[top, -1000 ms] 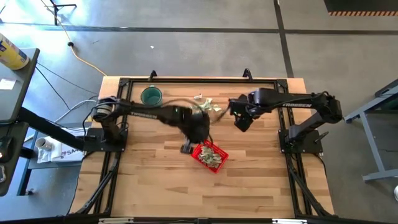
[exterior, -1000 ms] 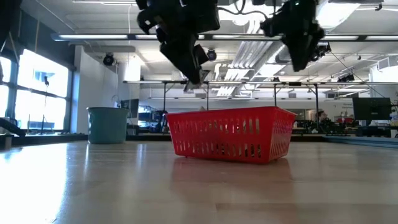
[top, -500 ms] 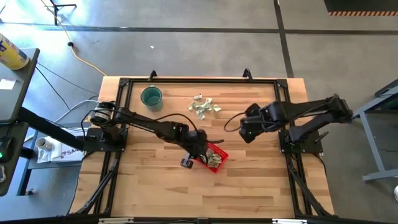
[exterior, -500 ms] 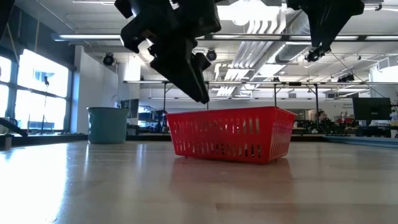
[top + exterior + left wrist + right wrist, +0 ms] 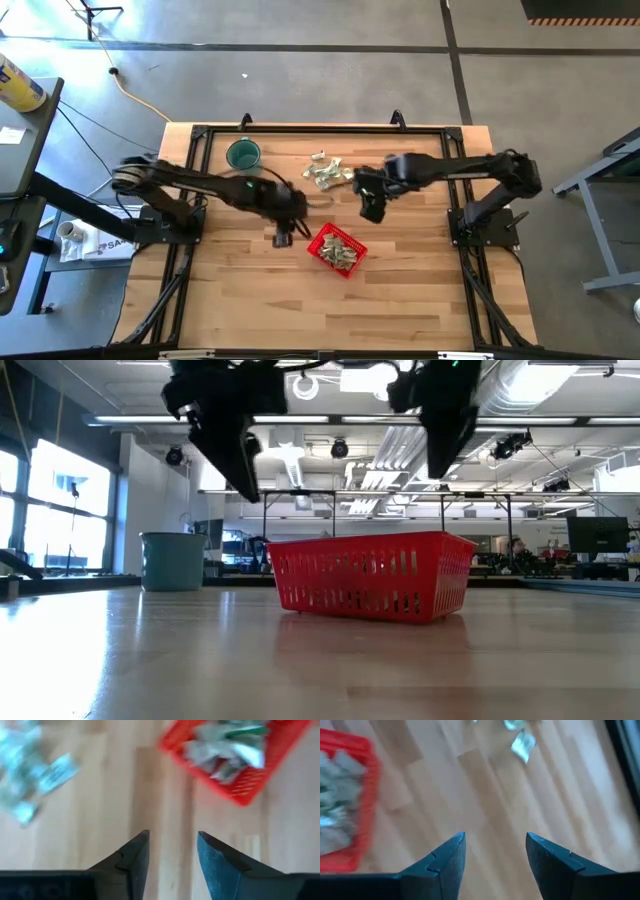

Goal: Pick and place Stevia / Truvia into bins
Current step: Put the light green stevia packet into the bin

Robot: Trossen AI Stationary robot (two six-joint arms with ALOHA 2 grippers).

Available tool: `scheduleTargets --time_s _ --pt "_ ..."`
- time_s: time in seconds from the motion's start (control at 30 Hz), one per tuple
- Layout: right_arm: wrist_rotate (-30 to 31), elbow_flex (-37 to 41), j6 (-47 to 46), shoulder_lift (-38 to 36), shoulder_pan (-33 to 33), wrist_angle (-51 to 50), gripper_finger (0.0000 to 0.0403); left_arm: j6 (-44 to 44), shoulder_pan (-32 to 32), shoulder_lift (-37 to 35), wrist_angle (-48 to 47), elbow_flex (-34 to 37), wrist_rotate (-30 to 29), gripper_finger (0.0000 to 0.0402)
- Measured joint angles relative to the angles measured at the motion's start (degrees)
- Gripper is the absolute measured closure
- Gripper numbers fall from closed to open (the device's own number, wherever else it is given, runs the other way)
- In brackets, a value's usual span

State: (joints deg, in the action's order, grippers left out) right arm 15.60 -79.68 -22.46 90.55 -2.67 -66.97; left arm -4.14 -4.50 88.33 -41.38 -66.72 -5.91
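The red basket (image 5: pixel 337 250) sits mid-table with several pale green and white sachets (image 5: pixel 227 747) inside. A loose pile of sachets (image 5: pixel 327 170) lies on the wood toward the far edge. My left gripper (image 5: pixel 281 238) hovers just left of the basket, open and empty (image 5: pixel 172 850). My right gripper (image 5: pixel 372 212) hangs to the right of the pile and the basket, also open and empty (image 5: pixel 495 852). In the low view both grippers (image 5: pixel 245 485) (image 5: pixel 440 465) are well above the basket's rim (image 5: pixel 370 542).
A round teal cup (image 5: pixel 243 155) stands near the far left corner. A black frame (image 5: pixel 320 129) runs along the table's edges. Bare wood lies on the near side of the basket. One stray sachet lies apart from the pile.
My left gripper came down over the basket's left rim with a pale sachet at its fingertips, then rose and drew back toward the table's left; the sachet no longer shows there. My right gripper swung toward the right and near side, then back left toward the pile.
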Motion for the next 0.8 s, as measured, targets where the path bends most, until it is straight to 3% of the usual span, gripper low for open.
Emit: scheduleTargets --time_s 0.2,0.33,0.53,0.8 --pt "0.8 0.0 22.6 5.8 -6.6 7.0 0.0203 -11.0 3.5 -15.5 -0.6 10.6 -0.9 0.0228" --pt "0.4 0.0 35.4 10.5 -9.4 8.8 0.0198 -18.4 3.8 -25.1 -0.8 16.0 -4.9 0.0231" --pt "-1.9 0.0 46.0 16.2 -13.1 13.7 0.0190 -27.1 3.8 -34.9 -1.8 19.7 -8.7 0.0228" --pt "-5.6 0.0 51.0 21.2 -15.7 19.5 0.0190 -28.3 3.8 -40.3 -3.7 19.8 -16.6 0.0234"
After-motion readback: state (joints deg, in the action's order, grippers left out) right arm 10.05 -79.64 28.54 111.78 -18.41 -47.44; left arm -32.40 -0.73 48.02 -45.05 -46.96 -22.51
